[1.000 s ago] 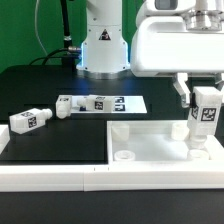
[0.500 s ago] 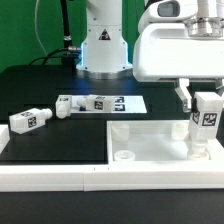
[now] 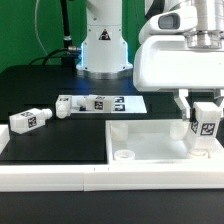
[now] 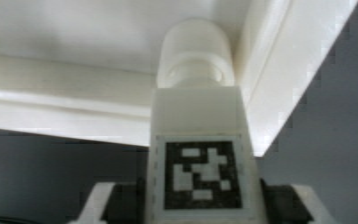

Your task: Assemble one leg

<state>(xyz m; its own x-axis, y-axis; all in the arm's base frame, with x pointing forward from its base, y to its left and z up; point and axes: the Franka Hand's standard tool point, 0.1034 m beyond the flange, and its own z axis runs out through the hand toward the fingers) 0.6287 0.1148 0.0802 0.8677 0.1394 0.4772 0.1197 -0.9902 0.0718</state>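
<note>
Black table (image 3: pixel 50 140): gripper (image 3: pixel 204 108) clamps one leg (image 3: pixel 205 135) upright, peg down, at white panel (image 3: pixel 150 140) corner; second leg (image 3: pixel 30 118) and third leg (image 3: pixel 96 102) lie flat.

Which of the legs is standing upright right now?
The leg in the pincer, at the exterior view's right over the white panel; the others lie on their sides.
</note>
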